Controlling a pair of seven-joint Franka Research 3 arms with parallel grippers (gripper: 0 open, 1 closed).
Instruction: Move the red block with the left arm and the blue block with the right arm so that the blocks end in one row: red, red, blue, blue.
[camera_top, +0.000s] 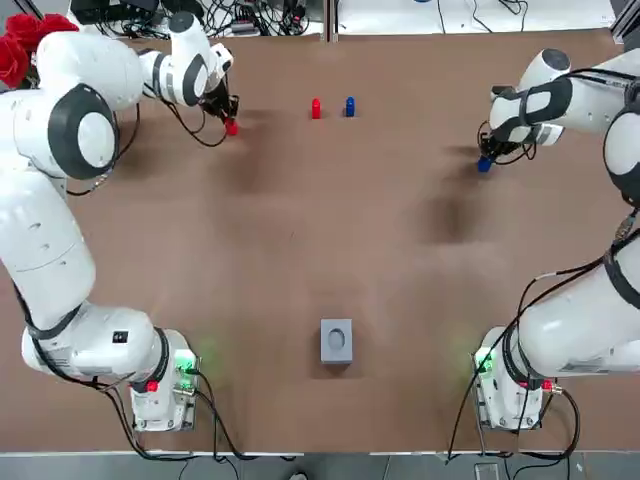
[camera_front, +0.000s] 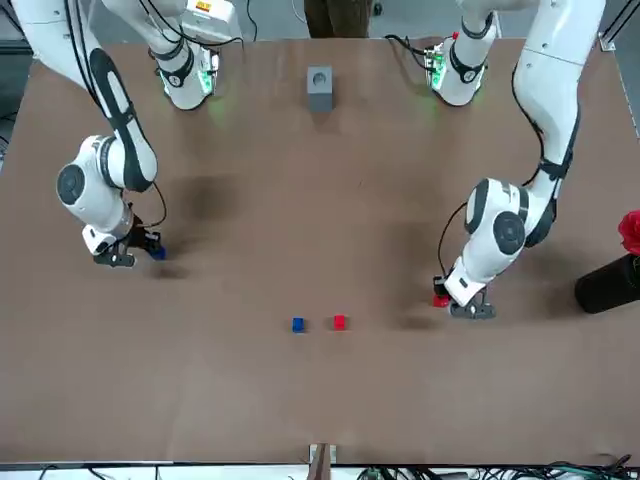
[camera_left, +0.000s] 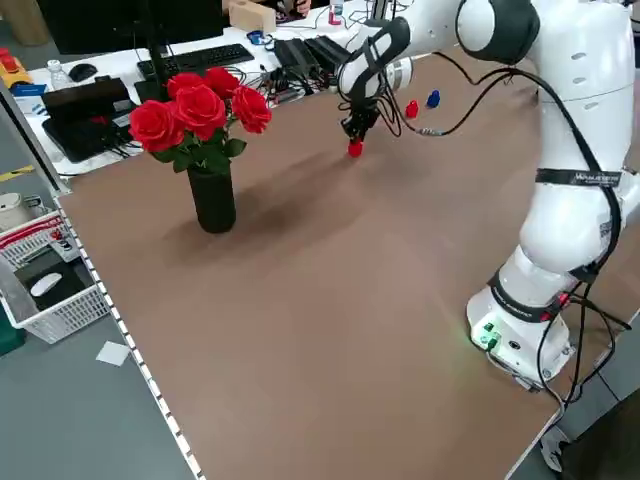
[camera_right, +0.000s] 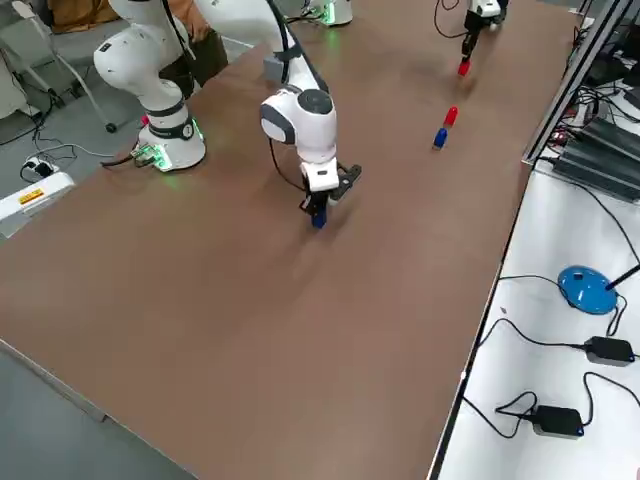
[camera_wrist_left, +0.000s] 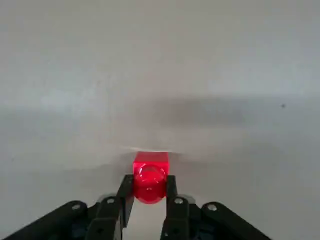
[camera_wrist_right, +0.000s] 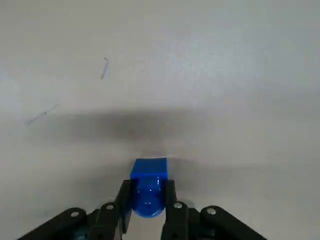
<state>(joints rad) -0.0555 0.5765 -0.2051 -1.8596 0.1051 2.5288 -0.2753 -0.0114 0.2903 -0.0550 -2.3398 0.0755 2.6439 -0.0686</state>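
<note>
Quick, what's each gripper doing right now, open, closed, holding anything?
Left gripper: closed on the small red block.
Right gripper: closed on the small blue block.

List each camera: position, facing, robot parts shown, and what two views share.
Top: overhead, looking down; both arms, bases at bottom, left tool and right tool.
Front: across the table, facing the robot; both arms, sides swapped.
Left side: raised at robot's left, looking diagonally; left arm, roses.
Right side: raised at its right; right arm near.
Left wrist: tool shut on red block.
Right wrist: tool shut on blue block.
Shared: top and front show both arms.
</note>
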